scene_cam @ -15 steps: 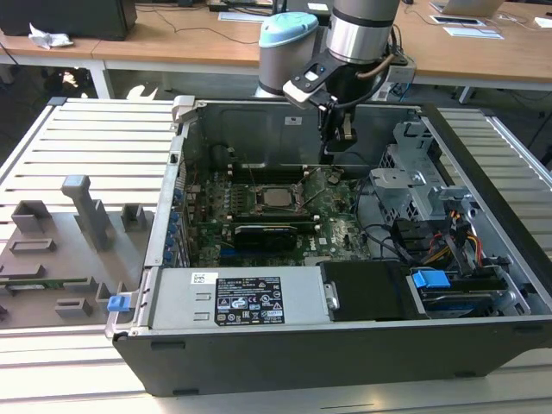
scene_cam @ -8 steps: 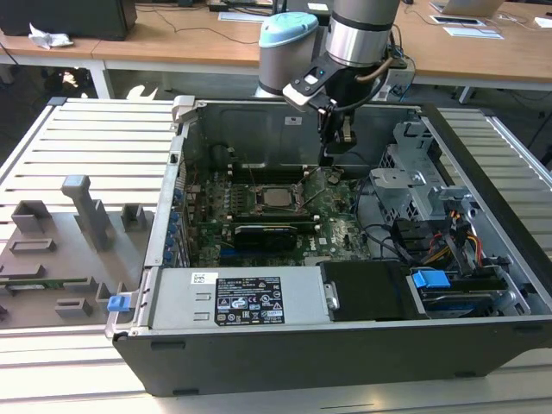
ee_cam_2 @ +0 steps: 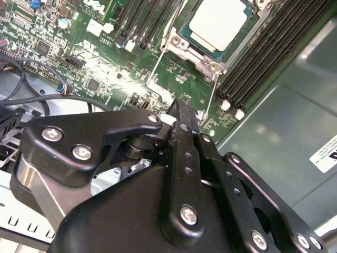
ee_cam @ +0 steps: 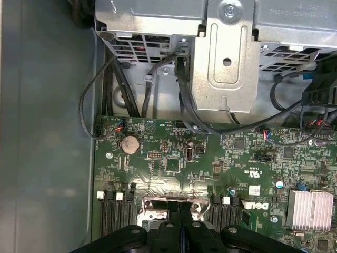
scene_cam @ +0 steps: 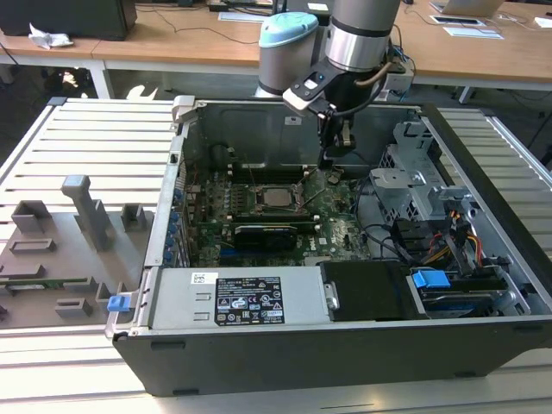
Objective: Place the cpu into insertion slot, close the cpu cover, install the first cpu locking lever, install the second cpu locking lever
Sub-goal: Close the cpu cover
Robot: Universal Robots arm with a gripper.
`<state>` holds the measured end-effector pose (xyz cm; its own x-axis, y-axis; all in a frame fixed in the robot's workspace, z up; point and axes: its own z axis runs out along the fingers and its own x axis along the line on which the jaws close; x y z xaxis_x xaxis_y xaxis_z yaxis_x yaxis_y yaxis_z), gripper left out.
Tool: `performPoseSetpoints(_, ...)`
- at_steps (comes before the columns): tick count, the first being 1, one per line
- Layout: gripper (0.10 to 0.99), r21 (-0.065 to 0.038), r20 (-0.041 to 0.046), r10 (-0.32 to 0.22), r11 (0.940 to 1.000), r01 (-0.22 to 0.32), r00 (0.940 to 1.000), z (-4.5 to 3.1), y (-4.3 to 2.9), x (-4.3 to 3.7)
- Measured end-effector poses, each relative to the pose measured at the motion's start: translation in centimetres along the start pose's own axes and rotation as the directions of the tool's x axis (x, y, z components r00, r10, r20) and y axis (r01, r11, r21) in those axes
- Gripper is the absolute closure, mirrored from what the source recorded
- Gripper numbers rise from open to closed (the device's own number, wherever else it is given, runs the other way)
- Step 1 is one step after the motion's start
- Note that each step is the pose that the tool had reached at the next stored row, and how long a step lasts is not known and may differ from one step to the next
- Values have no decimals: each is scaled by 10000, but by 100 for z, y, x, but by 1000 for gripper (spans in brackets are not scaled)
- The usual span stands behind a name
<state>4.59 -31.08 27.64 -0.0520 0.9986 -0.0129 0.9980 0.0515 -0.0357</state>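
Observation:
The cpu [ee_cam_2: 218, 23] lies flat in the insertion slot [ee_cam_2: 185, 46] on the green motherboard, silver top up; in the exterior view the cpu [scene_cam: 276, 197] sits mid-board. The cpu cover [ee_cam_2: 206, 59] appears to lie down as a frame around the chip. Two thin metal levers [ee_cam_2: 158, 63] stand up beside the socket, unlatched. My gripper [scene_cam: 332, 157] hangs above the board to the exterior view's right of the socket. In both wrist views its black fingers [ee_cam_2: 181, 113] are pressed together, and the gripper [ee_cam: 179, 208] holds nothing.
Black memory slots [ee_cam_2: 263, 58] flank the socket. A grey drive cage [scene_cam: 414, 185] and cable bundles [scene_cam: 431, 246] fill the exterior view's right of the case. A black card [scene_cam: 263, 233] lies nearer the front, by the power supply [scene_cam: 233, 297]. Grey fixtures [scene_cam: 82, 216] stand outside on the exterior view's left.

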Motion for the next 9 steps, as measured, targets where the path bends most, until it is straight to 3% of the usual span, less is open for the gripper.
performPoseSetpoints(6, 980, -1, 0, -1, 10000, 1, 10000, 74, 25, 3)
performPoseSetpoints(9, 980, 5, 1, 0, 10000, 0, 10000, 91, 138, 28)
